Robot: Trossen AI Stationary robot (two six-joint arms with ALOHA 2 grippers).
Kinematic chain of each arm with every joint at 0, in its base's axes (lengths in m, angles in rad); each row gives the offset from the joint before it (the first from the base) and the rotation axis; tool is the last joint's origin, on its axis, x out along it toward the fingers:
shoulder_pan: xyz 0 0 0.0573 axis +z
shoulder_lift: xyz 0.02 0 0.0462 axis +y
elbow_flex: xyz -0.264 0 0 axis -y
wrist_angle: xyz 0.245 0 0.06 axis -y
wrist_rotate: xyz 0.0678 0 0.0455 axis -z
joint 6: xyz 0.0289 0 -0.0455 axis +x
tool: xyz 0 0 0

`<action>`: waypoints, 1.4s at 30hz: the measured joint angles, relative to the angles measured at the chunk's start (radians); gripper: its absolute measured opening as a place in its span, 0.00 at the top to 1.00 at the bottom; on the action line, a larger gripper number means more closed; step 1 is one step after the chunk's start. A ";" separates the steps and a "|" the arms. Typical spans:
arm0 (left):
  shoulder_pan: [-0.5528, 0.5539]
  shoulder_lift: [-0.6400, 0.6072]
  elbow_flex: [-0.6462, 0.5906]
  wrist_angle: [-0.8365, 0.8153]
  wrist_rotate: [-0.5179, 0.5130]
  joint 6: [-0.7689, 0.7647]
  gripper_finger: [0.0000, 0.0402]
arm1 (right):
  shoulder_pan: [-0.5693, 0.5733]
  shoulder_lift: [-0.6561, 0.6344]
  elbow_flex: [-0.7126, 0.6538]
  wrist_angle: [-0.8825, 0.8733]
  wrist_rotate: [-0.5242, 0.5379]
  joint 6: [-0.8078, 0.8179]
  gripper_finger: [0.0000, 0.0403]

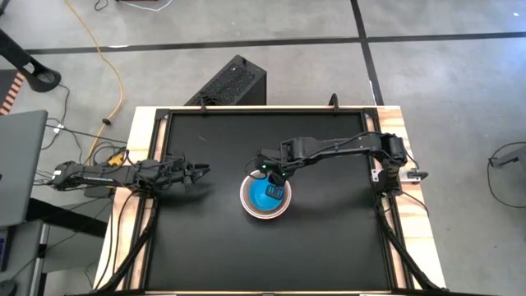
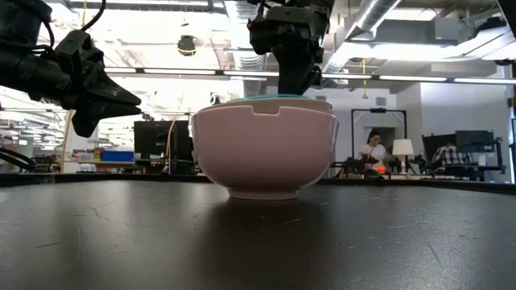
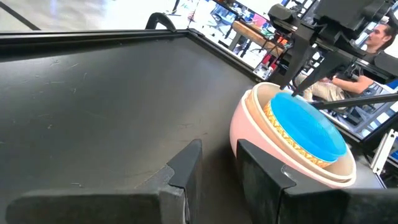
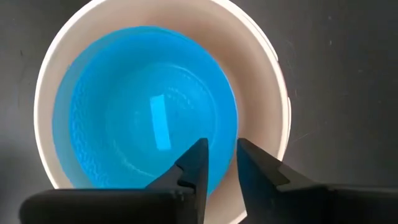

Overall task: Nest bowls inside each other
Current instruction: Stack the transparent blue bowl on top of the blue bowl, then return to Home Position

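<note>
The bowls stand nested in one stack [image 1: 265, 197] at the middle of the black table. The outermost is a pink bowl [image 2: 266, 153], resting on its foot. Paler rims [image 3: 323, 168] sit inside it, and a bright cyan-blue bowl [image 4: 149, 124] is innermost. My right gripper [image 4: 221, 155] hangs above the stack, pointing steeply down. It is open by a narrow gap, one finger over the blue bowl's inside and one over the paler rim [image 4: 267, 81]. My left gripper [image 1: 204, 171] waits open and level, to the left of the stack. My right gripper comes from above over the cyan-blue bowl's rim [image 4: 231, 118], with a finger on each side of it. Whether the fingertips [image 2: 294, 90] touch the rim, I cannot tell. The bowl sits level in the stack.
A raised frame [image 1: 263, 109] runs round the table top. A black box [image 1: 234, 82] lies on the floor beyond the far edge. In the low view a person [image 2: 372, 149] sits in the room behind. Bare table lies on all sides of the stack.
</note>
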 joint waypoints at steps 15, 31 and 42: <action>0.000 0.000 0.000 0.000 0.000 0.000 0.78 | 0.023 -0.002 0.065 0.096 0.015 -0.078 0.75; 0.000 0.000 0.000 0.000 0.000 -0.008 0.78 | 0.069 0.004 -0.113 0.457 0.149 -0.115 0.75; 0.000 0.000 0.000 0.000 0.000 -0.008 0.78 | 0.074 0.000 -0.191 0.551 0.185 -0.115 0.75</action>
